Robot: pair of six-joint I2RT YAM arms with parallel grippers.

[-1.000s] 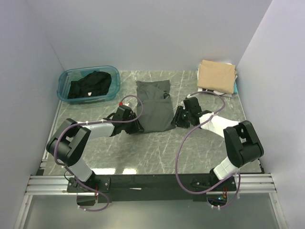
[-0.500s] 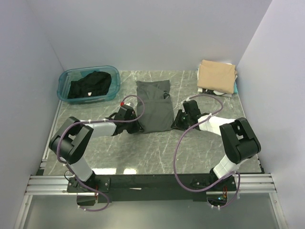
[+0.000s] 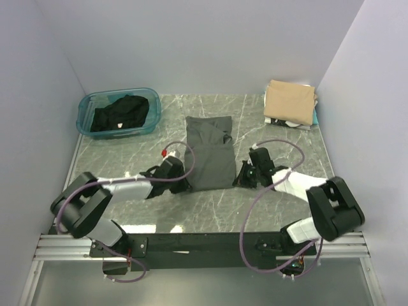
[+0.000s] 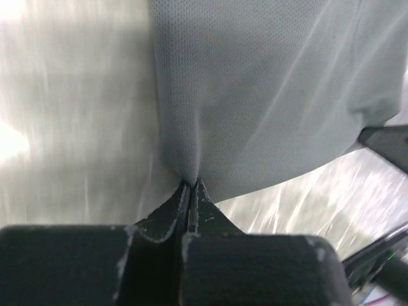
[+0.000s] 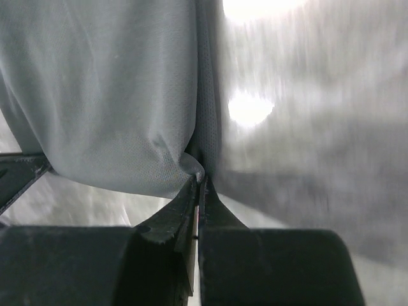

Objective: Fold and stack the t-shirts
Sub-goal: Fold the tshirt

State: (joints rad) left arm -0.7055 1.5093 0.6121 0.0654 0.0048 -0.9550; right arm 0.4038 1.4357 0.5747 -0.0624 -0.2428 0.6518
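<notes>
The dark charcoal-grey t-shirt [image 3: 209,152] lay flat in the middle of the marble table [image 3: 217,210], folded into a long strip running 12 to 6 o'clock. Down at the strip's 7 o'clock corner, the left gripper [image 3: 186,185] had its jaws pinched tight on the hem. Its wrist view showed the cloth puckering right into the closed tips. At the 5 o'clock corner, the right gripper [image 3: 238,181] was doing the same, jaws clamped on a little bunch of fabric at the edge. Both arms lay low over the table, reaching in from either side.

Over at 10 o'clock from the shirt sat the translucent teal tub [image 3: 85,109] with the black t-shirt [image 3: 121,113] crumpled inside. Up at 2 o'clock, in the far corner, the tan t-shirt [image 3: 290,99] was folded on top of a stack. A sliver of white cloth [image 3: 288,123] and some teal cloth [image 3: 315,116] peeked out from under it. The tabletop was pretty blurry in both wrist views, so I couldn't make out much else there.
</notes>
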